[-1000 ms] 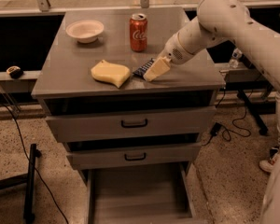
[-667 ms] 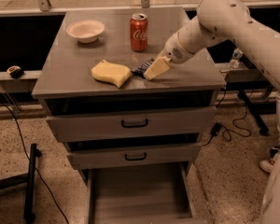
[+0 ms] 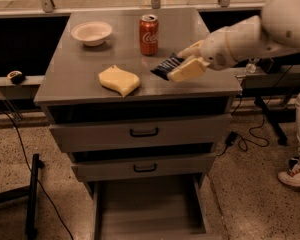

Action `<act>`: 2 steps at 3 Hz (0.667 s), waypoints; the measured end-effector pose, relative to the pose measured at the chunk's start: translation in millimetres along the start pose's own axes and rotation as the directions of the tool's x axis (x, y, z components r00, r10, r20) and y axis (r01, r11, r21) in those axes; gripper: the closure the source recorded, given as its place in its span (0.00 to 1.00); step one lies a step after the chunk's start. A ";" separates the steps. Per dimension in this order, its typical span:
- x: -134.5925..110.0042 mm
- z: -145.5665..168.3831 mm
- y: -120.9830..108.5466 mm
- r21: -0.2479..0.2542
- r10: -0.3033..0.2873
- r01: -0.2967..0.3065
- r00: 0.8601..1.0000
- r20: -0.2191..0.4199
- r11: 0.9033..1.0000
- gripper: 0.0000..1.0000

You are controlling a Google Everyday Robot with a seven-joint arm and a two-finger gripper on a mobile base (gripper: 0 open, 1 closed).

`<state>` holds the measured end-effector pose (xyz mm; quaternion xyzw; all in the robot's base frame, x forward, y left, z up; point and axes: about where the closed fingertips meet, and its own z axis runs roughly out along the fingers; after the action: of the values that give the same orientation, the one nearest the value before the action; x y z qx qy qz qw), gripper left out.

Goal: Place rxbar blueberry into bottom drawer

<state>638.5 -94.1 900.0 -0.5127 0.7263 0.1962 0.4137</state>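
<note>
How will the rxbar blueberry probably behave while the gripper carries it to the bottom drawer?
The rxbar blueberry sticks out sideways from the gripper without drooping, so it is probably fairly stiff. It is small and flat, so likely light. Only one end seems held between the closed fingers, and the wrapper looks smooth, so it might slip.
</note>
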 end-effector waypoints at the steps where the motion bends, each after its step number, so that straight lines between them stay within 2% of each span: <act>1: 44.5 -55.4 35.1 0.006 -0.036 0.037 0.996 -0.082 0.999 1.00; 2: 115.6 -53.8 94.6 -0.141 -0.176 0.133 0.914 -0.366 0.981 1.00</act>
<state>516.0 -162.0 825.3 -0.6192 0.7371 0.1014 0.2509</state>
